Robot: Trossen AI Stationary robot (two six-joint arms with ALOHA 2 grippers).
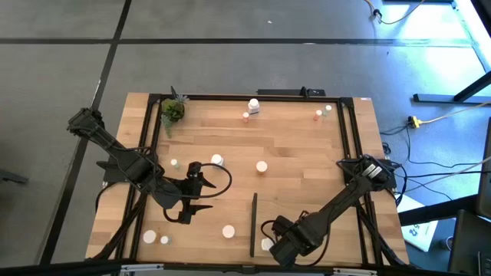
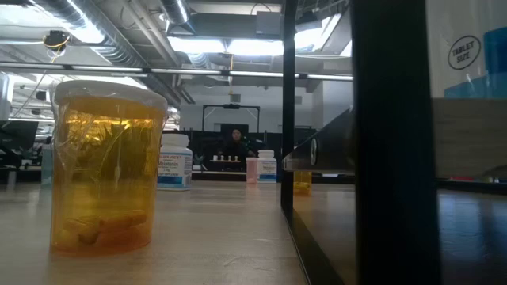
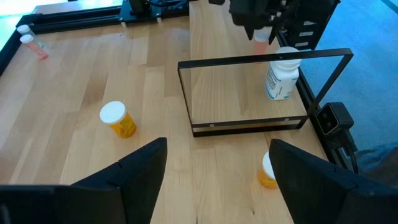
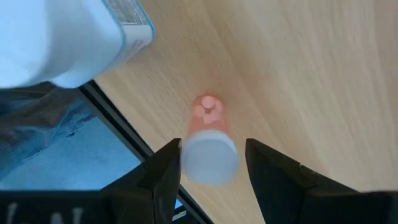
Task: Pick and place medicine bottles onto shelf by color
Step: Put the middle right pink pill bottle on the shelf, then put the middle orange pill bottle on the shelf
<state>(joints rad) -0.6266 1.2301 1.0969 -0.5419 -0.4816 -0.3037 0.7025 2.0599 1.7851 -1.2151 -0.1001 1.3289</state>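
The right gripper (image 4: 211, 165) is standing partly open over a small pink bottle (image 4: 209, 140), its fingers flanking the white cap with a gap on each side, gripping nothing. The bottle is standing upright on the shelf (image 3: 242, 87), just beside a larger white bottle (image 3: 283, 73). Done well, this release calls for a straight lift clear of the cap, without nudging either bottle. The left gripper (image 3: 214, 171) is waiting wide open and empty near an amber bottle (image 3: 118, 118).
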